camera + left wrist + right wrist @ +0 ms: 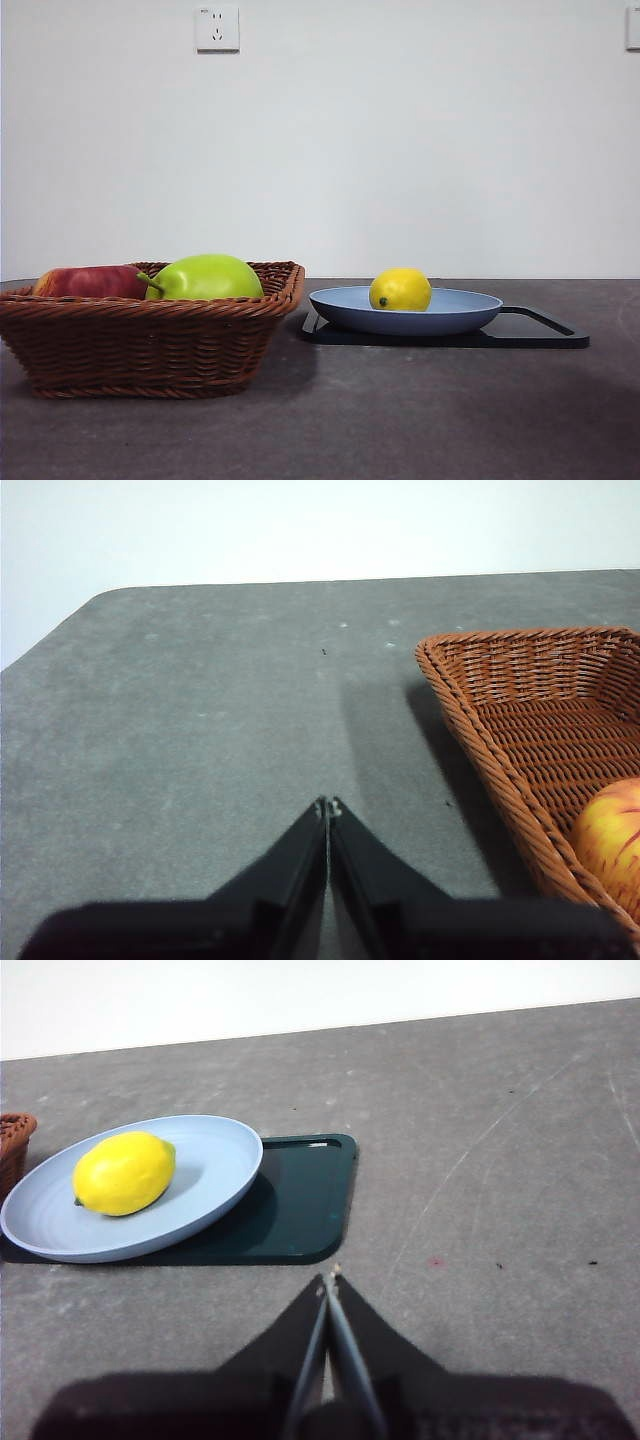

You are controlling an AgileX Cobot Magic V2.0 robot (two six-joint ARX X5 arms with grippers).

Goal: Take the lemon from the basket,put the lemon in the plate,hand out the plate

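The yellow lemon (400,290) lies in the light blue plate (470,310), which rests on a flat black tray (545,330). The right wrist view shows the lemon (124,1172) in the plate (215,1160) too. The brown wicker basket (140,345) stands at the left. My right gripper (328,1282) is shut and empty, above the table a short way from the tray. My left gripper (328,805) is shut and empty, above bare table beside the basket (520,720). Neither gripper shows in the front view.
A green stemmed fruit (205,278) and a red apple (90,282) lie in the basket. The apple (610,830) also shows in the left wrist view. A wall with a socket (217,28) stands behind the grey table (400,420).
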